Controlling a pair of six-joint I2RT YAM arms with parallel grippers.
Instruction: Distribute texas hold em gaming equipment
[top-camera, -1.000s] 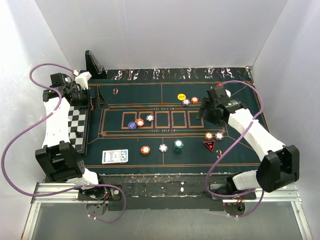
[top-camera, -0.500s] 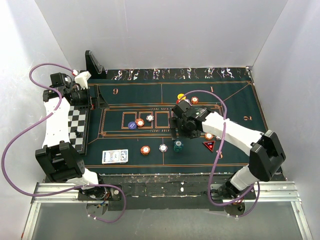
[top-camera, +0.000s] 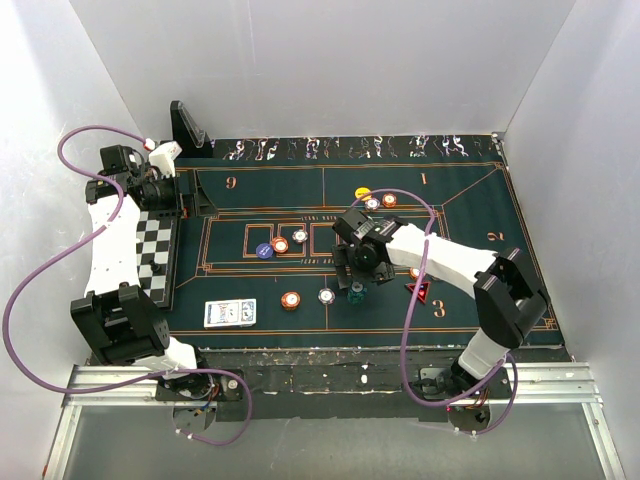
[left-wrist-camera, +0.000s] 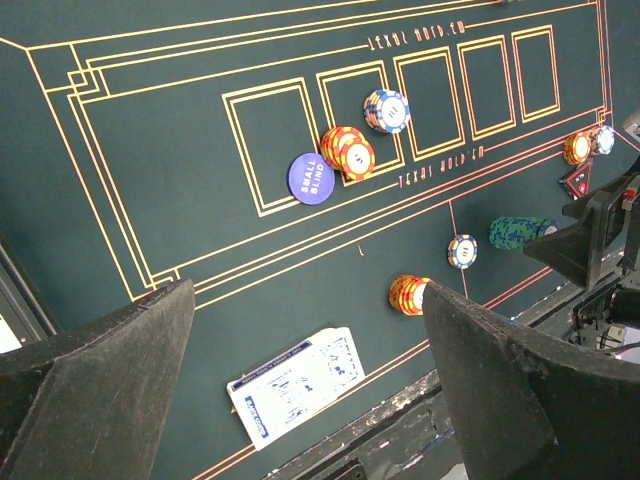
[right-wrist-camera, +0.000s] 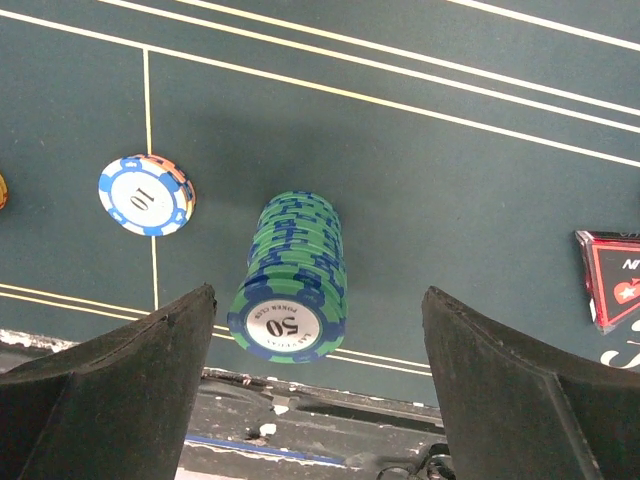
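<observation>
A tall teal chip stack (right-wrist-camera: 290, 290) marked 50 stands near the mat's front line. My right gripper (right-wrist-camera: 318, 292) hangs open above it, with the stack nearer the left finger and touching neither. From above, the right gripper (top-camera: 358, 270) is just behind that stack (top-camera: 357, 294). A white chip (right-wrist-camera: 145, 195) lies to its left and the red triangular marker (right-wrist-camera: 610, 280) to its right. My left gripper (left-wrist-camera: 308, 290) is open and empty, high over the mat's left part. Below it I see the playing cards (left-wrist-camera: 297, 385), an orange stack (left-wrist-camera: 410, 295) and the blue disc (left-wrist-camera: 311, 176).
More chips sit by the mat's centre boxes (top-camera: 280, 244) and at the back beside a yellow disc (top-camera: 362, 192). An orange chip (top-camera: 415, 272) lies behind the marker. A black stand (top-camera: 188, 128) rises at the back left. White walls enclose the dark green mat (top-camera: 470, 215).
My right arm has swung from the mat's right side leftward and nearer, coming over the teal chip stack. The left arm has not moved.
</observation>
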